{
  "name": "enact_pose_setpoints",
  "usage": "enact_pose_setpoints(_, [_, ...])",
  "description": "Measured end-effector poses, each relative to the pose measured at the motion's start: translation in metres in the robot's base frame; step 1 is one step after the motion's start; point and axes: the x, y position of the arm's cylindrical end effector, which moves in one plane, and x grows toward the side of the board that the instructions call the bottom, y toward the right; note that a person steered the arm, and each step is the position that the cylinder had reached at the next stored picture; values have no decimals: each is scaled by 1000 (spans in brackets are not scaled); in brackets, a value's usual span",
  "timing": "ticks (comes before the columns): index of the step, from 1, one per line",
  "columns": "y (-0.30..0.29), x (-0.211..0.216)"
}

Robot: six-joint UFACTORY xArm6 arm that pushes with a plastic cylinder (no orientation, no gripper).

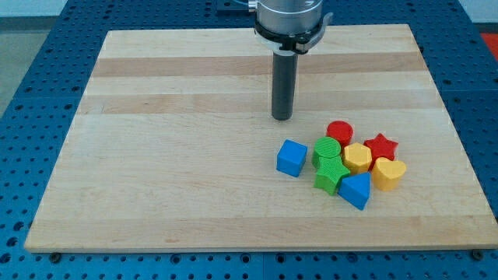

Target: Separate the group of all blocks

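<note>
End effector: straight dark rod, no jaws, so nothing spreads or clamps; it holds nothing. My tip (282,118) sits on the wooden board (171,155), touching no block. It lies toward the view's top of the cluster, near but apart from it. Closest blocks: red cylinder (339,132) to the tip's lower right, blue cube (292,158) almost directly below it in the view.

Arm pose: rod is vertical, hanging from a grey round mount (289,19) at the view's top edge. Rest of arm is out of frame.

Block group, lower right quarter of board:
- Blue cube: leftmost, standing just apart from the others, w/ a narrow gap to the green blocks.
- Green cylinder (327,149): left side of cluster, touching the green star (331,176) below it.
- Red cylinder: top of cluster, just above the yellow hexagon (357,158).
- Red star (380,146): upper right, beside the yellow hexagon.
- Yellow heart (388,173): right edge, under the red star.
- Blue triangular block (355,190): bottom of cluster, btwn green star and yellow heart.

Seven of the blocks are packed tight, most in contact w/ a neighbour. Board rests on a blue perforated table (31,70).
</note>
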Motion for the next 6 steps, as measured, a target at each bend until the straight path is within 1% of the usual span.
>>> enact_pose_setpoints(1, [0, 0])
enact_pose_setpoints(2, [27, -4])
enact_pose_setpoints(3, [159, -18])
enact_pose_setpoints(4, [260, 58])
enact_pose_setpoints(5, [210, 120])
enact_pose_setpoints(6, [98, 93])
